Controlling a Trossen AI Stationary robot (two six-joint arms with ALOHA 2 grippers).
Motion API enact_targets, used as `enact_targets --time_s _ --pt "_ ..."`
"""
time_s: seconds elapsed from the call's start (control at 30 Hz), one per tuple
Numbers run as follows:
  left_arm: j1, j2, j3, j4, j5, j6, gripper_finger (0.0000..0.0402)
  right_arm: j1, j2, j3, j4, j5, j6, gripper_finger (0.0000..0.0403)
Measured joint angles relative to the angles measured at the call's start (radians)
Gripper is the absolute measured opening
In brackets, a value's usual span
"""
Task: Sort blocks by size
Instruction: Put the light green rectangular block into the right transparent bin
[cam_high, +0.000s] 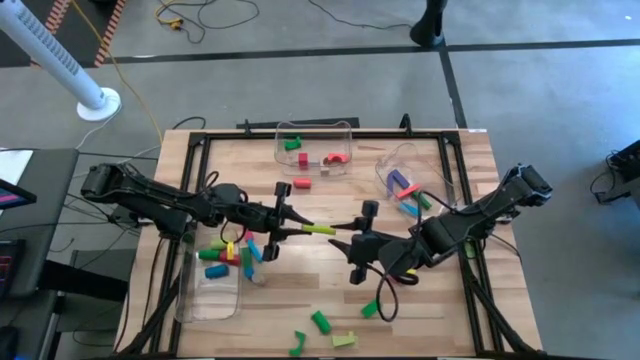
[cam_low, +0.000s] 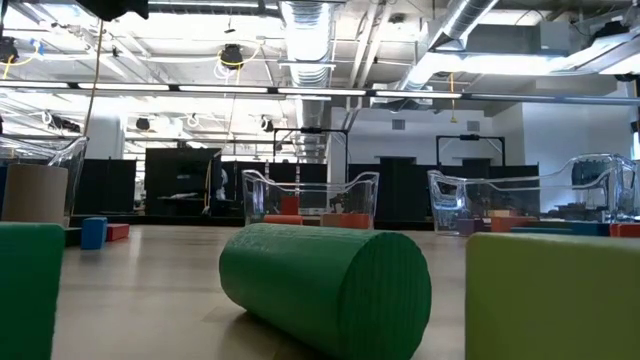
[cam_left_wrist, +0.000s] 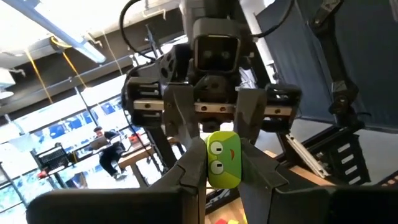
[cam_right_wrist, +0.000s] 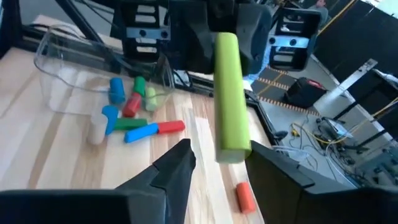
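Starting at your left, the clear plastic bin lying at the table's left side (cam_high: 205, 296) has a heap of blue, red, green and yellow short cylinders and bars (cam_high: 232, 256) at its mouth, and part of that heap looks to sit on the bare wood just outside it and the rest inside. Just right of the heap, your left gripper (cam_high: 283, 220) is clamped on one end of a long yellow-green square-edged bar (cam_high: 318, 229), holding it level above the middle of the table with the free end aimed at the other arm; this reads as a hand-over, so that the bar can travel to a bin on the far side. In the left wrist view the bar's rectangular end (cam_left_wrist: 224, 159) sits pinched between the two fingers. Behind the grippers, the clear bin at the back centre (cam_high: 314, 143) holds a green block, a red arch and some small red pieces, and a red block (cam_high: 302, 183) lies just in front of it. Your right gripper (cam_high: 357, 246) faces the bar's free end with its fingers spread and nothing in them, not yet touching. Further right, the tilted clear bin (cam_high: 412, 170) holds purple, blue, red and green bars. Loose green blocks (cam_high: 320, 321) lie near the front edge, well apart from every bin.
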Motion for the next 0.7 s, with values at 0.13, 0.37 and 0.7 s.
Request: enact_targets --time_s 0.13,0.37,0.7 --pt "-0.001 0.0 0.0 0.0 0.0 0.004 0.0057 0.001 0.0 0.0 0.045 -0.015 -0.027 0.0173" --pt "-0.001 0.0 0.0 0.002 -0.001 0.002 0.0057 -0.012 0.0 0.0 0.046 -0.022 -0.027 0.0147" --pt "-0.001 0.0 0.0 0.0 -0.001 -0.001 0.0057 -0.022 0.0 0.0 0.045 -0.028 -0.029 0.0106"
